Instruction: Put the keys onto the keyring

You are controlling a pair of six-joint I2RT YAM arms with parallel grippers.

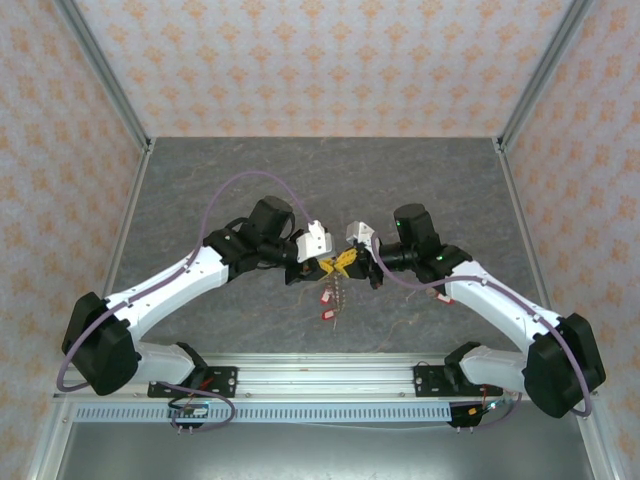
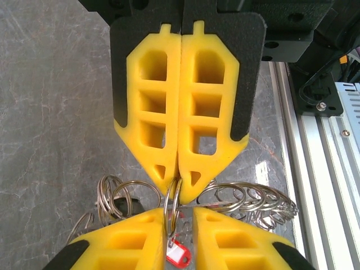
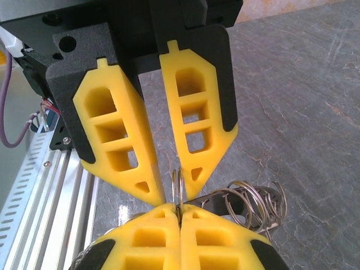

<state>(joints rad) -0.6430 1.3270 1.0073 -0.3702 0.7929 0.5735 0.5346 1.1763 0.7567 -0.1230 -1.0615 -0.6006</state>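
The keyring (image 2: 247, 199), a chain-like bunch of thin wire rings, is held between the two arms over the middle of the surface (image 1: 200, 200). The left gripper (image 2: 179, 191) has its jaws part open around one upright loop, the right gripper (image 3: 176, 194) has its jaws closed on that same loop from the opposite side, and a red tag (image 2: 179, 256) dangles below. The keyring looks light, stiff, springy and slick, likely to swivel or slip in a flat pinch, so hold is best taken squarely across the wire, leaving the rest free to hang.
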